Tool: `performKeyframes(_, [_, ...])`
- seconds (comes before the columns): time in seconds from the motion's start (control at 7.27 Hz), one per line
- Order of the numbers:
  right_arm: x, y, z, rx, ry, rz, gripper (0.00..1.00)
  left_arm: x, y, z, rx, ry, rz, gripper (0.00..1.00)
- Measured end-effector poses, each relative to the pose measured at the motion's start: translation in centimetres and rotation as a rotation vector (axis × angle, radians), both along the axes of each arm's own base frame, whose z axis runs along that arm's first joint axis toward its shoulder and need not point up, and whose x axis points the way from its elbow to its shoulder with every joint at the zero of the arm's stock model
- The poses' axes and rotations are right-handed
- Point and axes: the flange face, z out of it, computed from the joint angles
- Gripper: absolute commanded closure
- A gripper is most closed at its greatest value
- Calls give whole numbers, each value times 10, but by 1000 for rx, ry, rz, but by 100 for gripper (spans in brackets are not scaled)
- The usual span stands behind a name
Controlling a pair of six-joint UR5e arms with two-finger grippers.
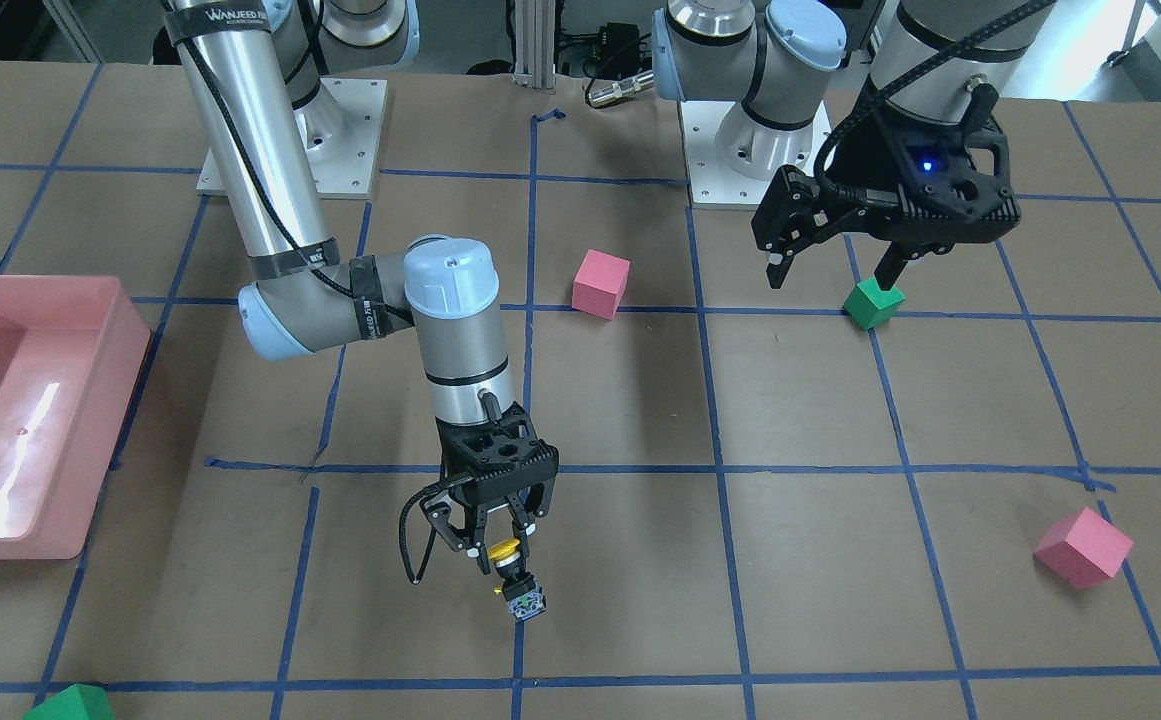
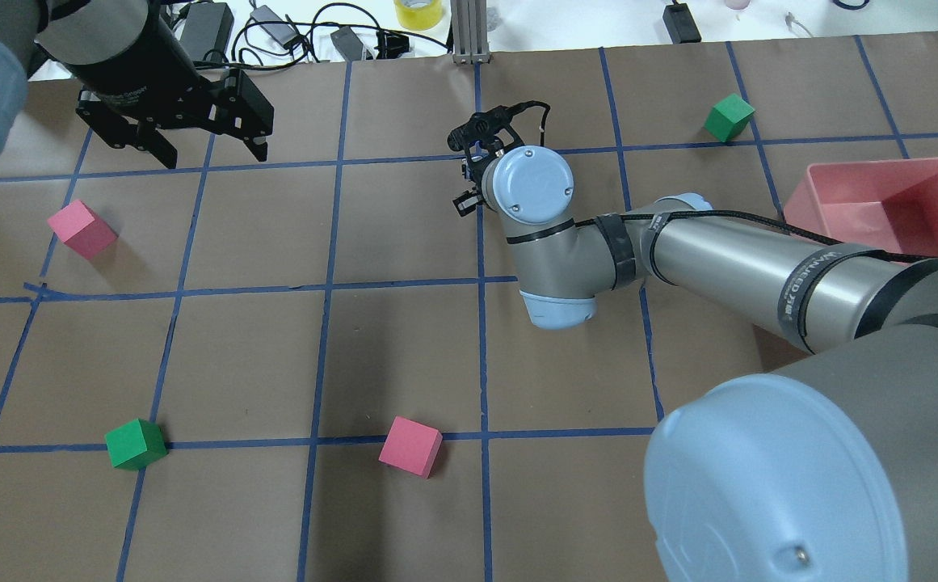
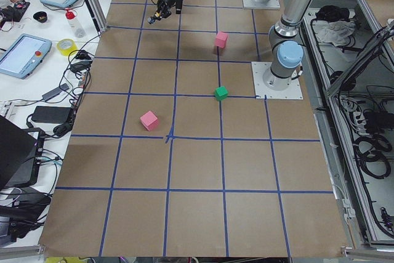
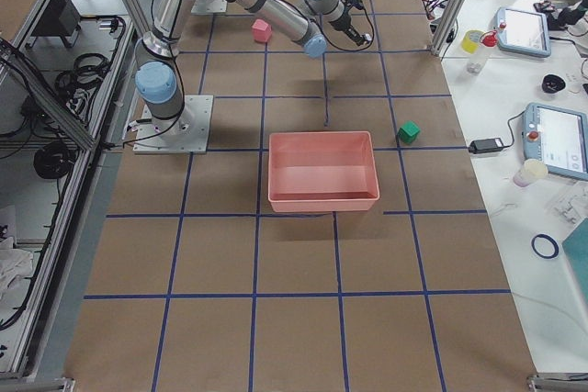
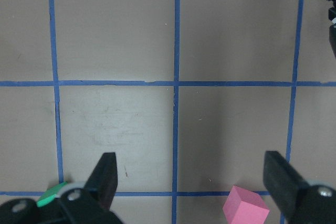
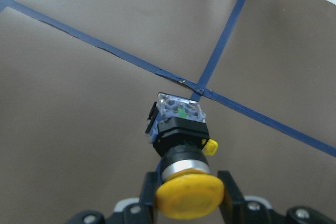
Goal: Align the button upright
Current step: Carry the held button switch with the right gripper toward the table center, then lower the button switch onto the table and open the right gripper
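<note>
The button (image 1: 515, 575) has a yellow cap, a black body and a clear-grey block base. My right gripper (image 1: 505, 550) is shut on it just under the cap, over a blue tape crossing at the table's operator side. In the right wrist view the button (image 6: 181, 145) hangs cap towards the camera and base towards the table, slightly tilted, with a finger (image 6: 229, 190) on each side. The base hangs clear of the table. In the overhead view the wrist hides the button. My left gripper (image 1: 830, 278) is open and empty high above the table, with a green cube (image 1: 873, 303) off to one side.
A pink bin (image 1: 90, 400) stands on the table on my right. Pink cubes (image 1: 601, 283) (image 1: 1083, 547) and another green cube (image 1: 70, 703) lie spread over the brown table with its blue tape grid. The left wrist view shows a pink cube (image 5: 245, 205) off to the other side.
</note>
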Motion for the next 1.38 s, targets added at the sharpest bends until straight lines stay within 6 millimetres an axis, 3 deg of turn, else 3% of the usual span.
performKeyframes(0.41, [13,5,-20,9,-8,-14,100,0,0,0,0,0,0,0])
performKeyframes(1.1, [18,9,-28,30,-53,-87,99,1,0,0,-1,2,1,0])
performKeyframes(1.24, [18,9,-28,33,-64,-101,79,1,0,0,-1,2,2,0])
performKeyframes(1.38, [20,10,-28,34,-73,-112,78,1,0,0,-1,2,2,0])
